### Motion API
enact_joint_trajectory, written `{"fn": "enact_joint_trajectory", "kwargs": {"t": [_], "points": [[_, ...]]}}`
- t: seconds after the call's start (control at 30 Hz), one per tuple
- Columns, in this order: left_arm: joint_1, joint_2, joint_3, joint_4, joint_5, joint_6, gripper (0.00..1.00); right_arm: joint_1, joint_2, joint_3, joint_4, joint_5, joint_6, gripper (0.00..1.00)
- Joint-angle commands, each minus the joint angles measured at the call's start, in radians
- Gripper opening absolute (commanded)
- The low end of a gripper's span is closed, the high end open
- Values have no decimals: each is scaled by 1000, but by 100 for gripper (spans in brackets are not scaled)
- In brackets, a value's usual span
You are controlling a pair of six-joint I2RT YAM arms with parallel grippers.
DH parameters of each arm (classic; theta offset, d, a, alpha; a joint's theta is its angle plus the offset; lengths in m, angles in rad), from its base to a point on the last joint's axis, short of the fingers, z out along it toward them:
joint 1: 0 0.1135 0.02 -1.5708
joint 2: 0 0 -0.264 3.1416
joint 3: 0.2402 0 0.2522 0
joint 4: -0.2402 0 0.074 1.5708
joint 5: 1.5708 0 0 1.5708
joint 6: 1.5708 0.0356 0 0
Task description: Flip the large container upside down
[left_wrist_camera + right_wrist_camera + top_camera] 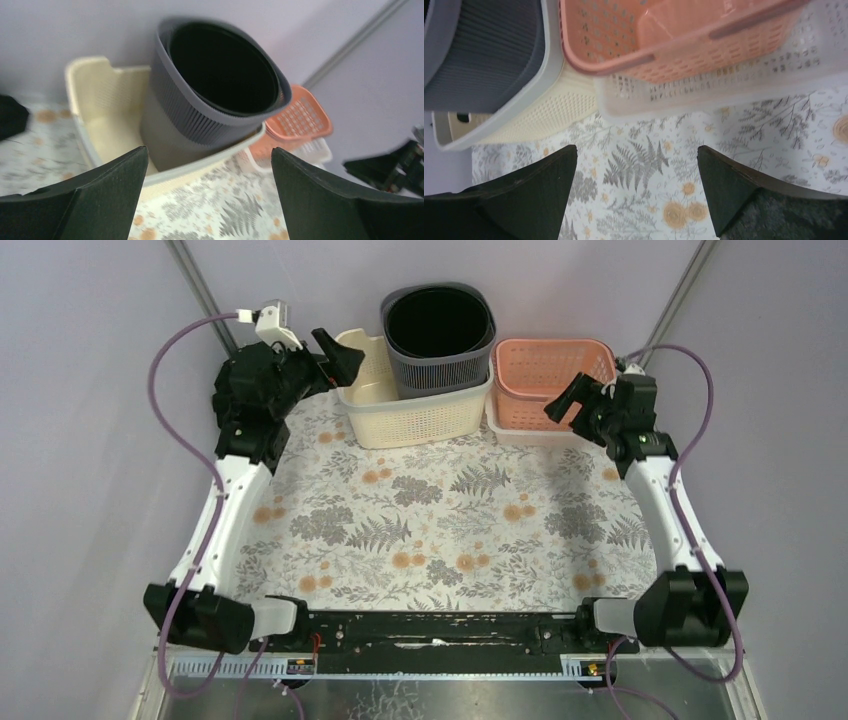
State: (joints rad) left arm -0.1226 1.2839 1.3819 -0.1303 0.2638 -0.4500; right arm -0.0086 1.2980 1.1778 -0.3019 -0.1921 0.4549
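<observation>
The large cream perforated basket (415, 420) stands upright at the back of the table, with a dark grey ribbed bin (440, 335) standing upright inside it. My left gripper (335, 358) hovers at the basket's left end, open and empty. In the left wrist view the gripper (209, 148) faces the grey bin (215, 100) and the cream basket (107, 115) from above and to the side. My right gripper (565, 405) is open and empty to the right of the cream basket. In the right wrist view the gripper (636, 147) is above the tablecloth, near the cream basket's corner (549, 110).
A pink basket (550, 370) sits nested in a white perforated basket (530, 435) just right of the cream one, touching it. Both show in the right wrist view: pink (664, 35), white (744, 75). A floral cloth (450, 520) covers the table. Walls stand close behind.
</observation>
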Motion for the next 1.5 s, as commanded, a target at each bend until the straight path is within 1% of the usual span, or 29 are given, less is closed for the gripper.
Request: {"fn": "enact_joint_trajectory", "kwargs": {"t": [0.0, 0.03, 0.1, 0.2, 0.27, 0.37, 0.53, 0.6, 0.7, 0.77, 1.07, 1.13, 1.17, 1.2, 1.27, 1.37, 1.4, 1.47], "points": [[84, 84, -68, 82, 389, -185, 100, -2, 134, 208, -74, 119, -14, 96], [90, 111, -61, 81, 416, -190, 100, -2, 170, 248, -100, 146, -12, 96], [89, 139, -29, -31, 370, -143, 100, -2, 231, 314, -131, 168, -3, 96], [83, 100, -47, -92, 236, -100, 100, -1, 314, 386, -158, 179, 27, 96], [82, 87, -35, -162, 144, -69, 100, -2, 352, 414, -171, 191, 50, 96], [83, 73, -24, -232, 66, -38, 100, -1, 395, 431, -179, 193, 91, 96], [80, 13, -78, -244, -22, -50, 100, 16, 442, 402, -123, 203, 159, 95], [81, 5, -75, -263, -29, -51, 100, 18, 468, 401, -109, 217, 182, 95], [80, 16, -61, -294, 27, -32, 100, 19, 495, 400, -83, 251, 220, 96], [78, 18, -62, -299, 42, -25, 100, 19, 504, 397, -64, 261, 246, 99], [39, 9, -74, -321, -15, 2, 100, 22, 617, 487, -89, 276, 285, 100], [29, 7, -81, -324, -26, 4, 100, 23, 635, 499, -94, 272, 282, 93], [26, 5, -85, -324, -30, 5, 100, 24, 637, 494, -90, 270, 282, 87], [21, 3, -90, -323, -33, 6, 100, 24, 638, 486, -79, 260, 283, 79], [14, -7, -98, -324, -36, 15, 100, 24, 642, 485, -71, 255, 284, 55], [3, -25, -110, -328, -37, 27, 100, 24, 645, 504, -76, 250, 281, 23], [-2, -30, -112, -333, -32, 28, 100, 24, 649, 517, -83, 250, 279, 16], [-17, -46, -119, -345, -22, 21, 100, 22, 655, 547, -96, 245, 273, 5]]}}
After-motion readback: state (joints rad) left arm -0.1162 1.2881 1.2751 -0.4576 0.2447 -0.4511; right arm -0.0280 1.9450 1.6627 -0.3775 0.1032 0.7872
